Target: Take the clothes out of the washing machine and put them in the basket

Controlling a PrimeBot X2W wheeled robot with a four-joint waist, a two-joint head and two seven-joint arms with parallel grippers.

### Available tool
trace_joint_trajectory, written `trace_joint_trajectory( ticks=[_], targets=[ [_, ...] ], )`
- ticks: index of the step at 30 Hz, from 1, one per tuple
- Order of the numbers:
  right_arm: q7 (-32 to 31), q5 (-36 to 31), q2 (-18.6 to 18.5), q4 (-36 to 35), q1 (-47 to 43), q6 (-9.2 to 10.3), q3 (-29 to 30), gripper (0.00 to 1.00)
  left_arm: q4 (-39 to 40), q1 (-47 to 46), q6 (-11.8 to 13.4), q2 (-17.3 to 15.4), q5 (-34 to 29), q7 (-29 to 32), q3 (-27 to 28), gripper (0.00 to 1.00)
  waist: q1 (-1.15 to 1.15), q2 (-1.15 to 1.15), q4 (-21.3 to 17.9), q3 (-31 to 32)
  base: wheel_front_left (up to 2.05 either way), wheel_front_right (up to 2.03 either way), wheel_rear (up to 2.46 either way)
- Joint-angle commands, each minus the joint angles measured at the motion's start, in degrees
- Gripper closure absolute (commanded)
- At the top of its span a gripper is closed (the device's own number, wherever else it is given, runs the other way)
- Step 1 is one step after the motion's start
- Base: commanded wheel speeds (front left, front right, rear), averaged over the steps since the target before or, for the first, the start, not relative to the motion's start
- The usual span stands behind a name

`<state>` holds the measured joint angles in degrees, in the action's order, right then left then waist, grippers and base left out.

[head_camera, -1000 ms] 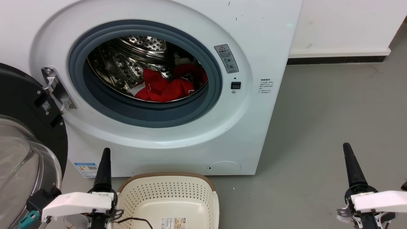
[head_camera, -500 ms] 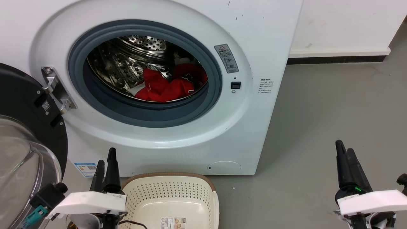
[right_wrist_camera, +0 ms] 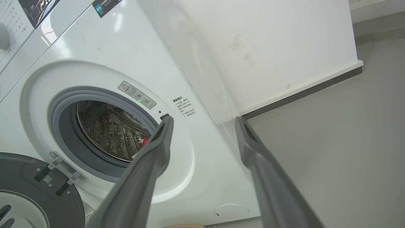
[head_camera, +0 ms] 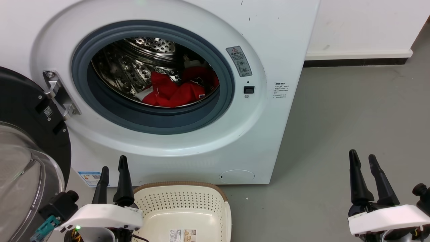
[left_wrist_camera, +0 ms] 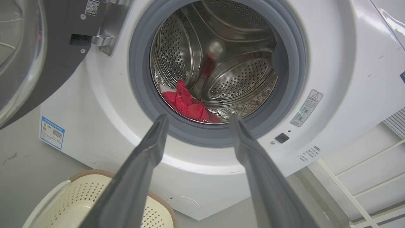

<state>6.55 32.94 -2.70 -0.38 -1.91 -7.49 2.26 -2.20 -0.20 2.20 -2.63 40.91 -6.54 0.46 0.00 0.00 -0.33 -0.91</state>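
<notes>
The red clothes lie crumpled at the bottom of the steel drum of the white washing machine; the left wrist view shows the clothes too. The porthole door hangs open at the left. The cream basket stands on the floor in front of the machine, holding nothing but a paper label. My left gripper is open, low at the basket's left rim. My right gripper is open over bare floor at the lower right. Both are well short of the drum opening.
Grey floor stretches to the right of the machine, ending at a white wall with a dark skirting. The open door stands close to my left arm. A white rack shows at the right of the left wrist view.
Both grippers have stayed open. The left gripper shifted slightly right, the right gripper slightly left and lower. The clothes have not moved.
</notes>
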Motion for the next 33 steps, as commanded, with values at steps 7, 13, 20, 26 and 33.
trace_joint_trajectory(
  ticks=[7,13,20,26,33],
  targets=[
    [1.5,-7.47,-0.27,-2.42,-0.71,0.0,-0.39,0.0,1.79,0.27,0.7,-0.24,-6.83,-1.55,-0.95,0.0,0.0,0.0,-0.09,-0.16,0.0,0.0,0.0],
    [2.4,-11.64,-0.28,-3.22,-1.23,0.0,-0.17,0.0,2.5,0.65,1.18,-0.26,-10.61,-2.48,-1.38,0.0,0.0,0.0,-0.11,-0.21,0.0,0.0,0.0],
    [3.4,-16.37,-0.27,-4.47,-1.66,0.0,-0.41,0.0,3.13,1.17,1.64,-0.26,-14.56,-3.47,-1.71,0.0,0.0,0.0,-0.1,-0.28,0.0,0.0,0.0],
    [4.24,-19.6,-0.27,-5.17,-2.17,0.0,-0.39,0.0,3.59,1.62,1.83,-0.27,-17.81,-4.31,-1.73,0.0,0.0,0.0,-0.1,-0.41,0.0,0.0,0.0],
    [5.16,-22.19,-0.27,-5.83,-2.94,0.0,-0.27,0.0,3.99,2.21,2.09,-0.29,-21.33,-5.19,-1.91,0.0,0.0,0.0,-0.15,-0.44,0.0,0.0,0.0]
  ],
)
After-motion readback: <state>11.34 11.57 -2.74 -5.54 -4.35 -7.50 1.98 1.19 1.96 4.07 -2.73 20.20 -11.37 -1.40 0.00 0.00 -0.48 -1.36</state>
